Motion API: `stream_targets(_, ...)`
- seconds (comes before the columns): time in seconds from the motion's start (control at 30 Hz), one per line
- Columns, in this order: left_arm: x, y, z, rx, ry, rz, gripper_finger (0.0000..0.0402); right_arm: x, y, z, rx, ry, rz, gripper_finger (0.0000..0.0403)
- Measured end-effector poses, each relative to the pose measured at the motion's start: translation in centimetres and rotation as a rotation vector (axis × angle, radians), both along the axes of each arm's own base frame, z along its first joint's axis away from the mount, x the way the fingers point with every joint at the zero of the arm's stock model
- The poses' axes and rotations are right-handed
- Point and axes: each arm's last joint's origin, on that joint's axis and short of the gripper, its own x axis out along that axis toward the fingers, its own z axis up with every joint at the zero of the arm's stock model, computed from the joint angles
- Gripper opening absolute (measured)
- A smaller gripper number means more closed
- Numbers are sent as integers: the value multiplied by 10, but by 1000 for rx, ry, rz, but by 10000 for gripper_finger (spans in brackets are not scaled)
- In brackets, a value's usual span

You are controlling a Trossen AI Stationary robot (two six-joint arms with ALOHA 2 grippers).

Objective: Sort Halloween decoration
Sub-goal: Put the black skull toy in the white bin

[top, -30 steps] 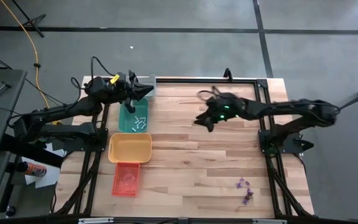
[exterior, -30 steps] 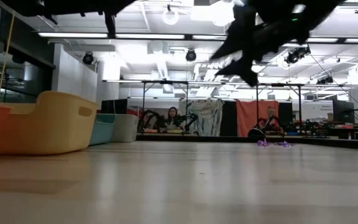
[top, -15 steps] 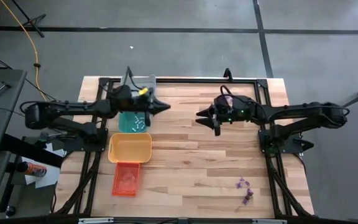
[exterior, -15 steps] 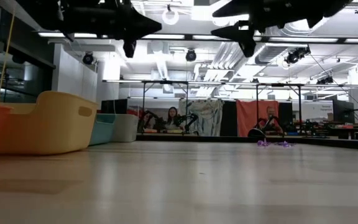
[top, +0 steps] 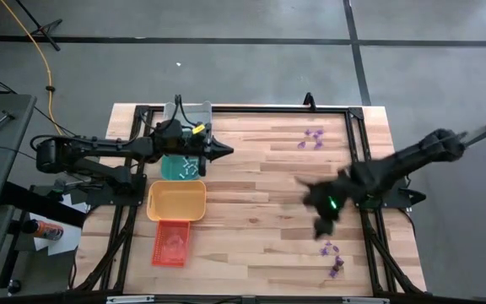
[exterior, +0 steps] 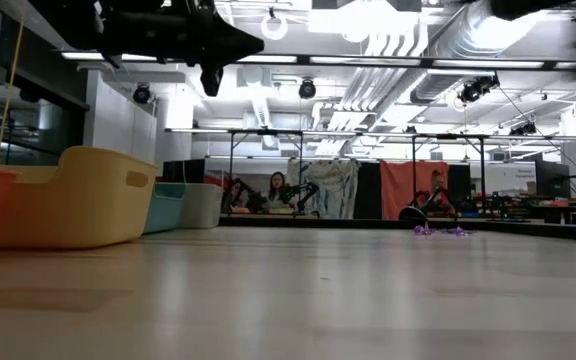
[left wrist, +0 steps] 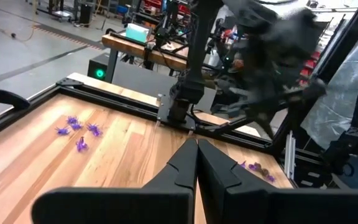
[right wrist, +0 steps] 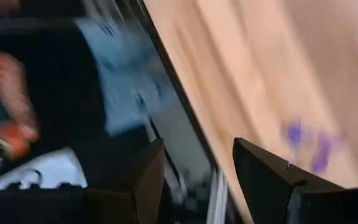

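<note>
Two grippers: left (top: 223, 152) jaws closed beside teal tray (top: 180, 165), right (top: 319, 226) jaws part open.

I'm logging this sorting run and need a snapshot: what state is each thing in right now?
Left gripper: shut, empty, above the table beside the teal tray.
Right gripper: part open, empty, in the air near the near purple trinkets.
Far purple trinkets: loose on the table.
Near purple trinkets: loose on the table.
Teal tray: holds whitish trinkets.
Yellow tray: looks empty.
Orange tray: contents unclear.
</note>
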Motion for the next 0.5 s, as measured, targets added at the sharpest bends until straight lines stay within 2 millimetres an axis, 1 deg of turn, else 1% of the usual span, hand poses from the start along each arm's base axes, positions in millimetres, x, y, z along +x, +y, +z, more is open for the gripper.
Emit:
stream_targets(0.1,0,0,0,4,1,2,0,-21,38,-6,-32,132,14,186)
stream_targets(0.2,0,0,0,8,1,2,0,-35,65,-16,-104,194,0,186)
stream_targets(0.33,0,0,0,16,2,2,0,-45,90,-36,-206,238,54,186)
stream_targets(0.5,0,0,0,24,2,3,0,-49,113,-65,-347,206,200,186)
